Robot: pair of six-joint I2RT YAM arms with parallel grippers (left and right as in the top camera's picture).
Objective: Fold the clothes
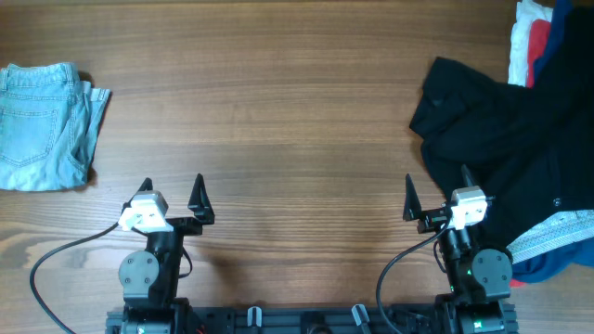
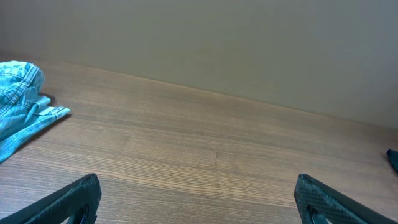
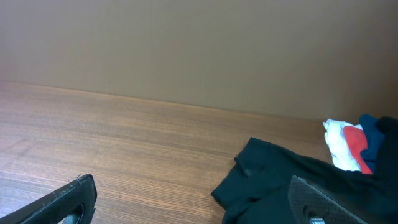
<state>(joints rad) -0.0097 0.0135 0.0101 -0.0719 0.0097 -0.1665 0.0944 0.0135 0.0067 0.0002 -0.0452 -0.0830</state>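
Note:
A large black garment (image 1: 510, 139) lies crumpled at the right side of the table, with a pale patterned band (image 1: 557, 232) at its near edge; it also shows in the right wrist view (image 3: 280, 177). Red, white and blue clothes (image 1: 534, 37) lie at the far right corner, seen too in the right wrist view (image 3: 351, 143). A folded light-blue denim garment (image 1: 42, 125) sits at the far left, also in the left wrist view (image 2: 18, 106). My left gripper (image 1: 172, 193) is open and empty near the front edge. My right gripper (image 1: 436, 190) is open and empty, its right finger over the black garment's edge.
The wooden table (image 1: 278, 111) stretches bare between the denim and the black garment. A blue fabric bit (image 1: 548, 269) lies under the patterned band at the front right. Cables (image 1: 56, 260) loop from the grippers back toward the front edge.

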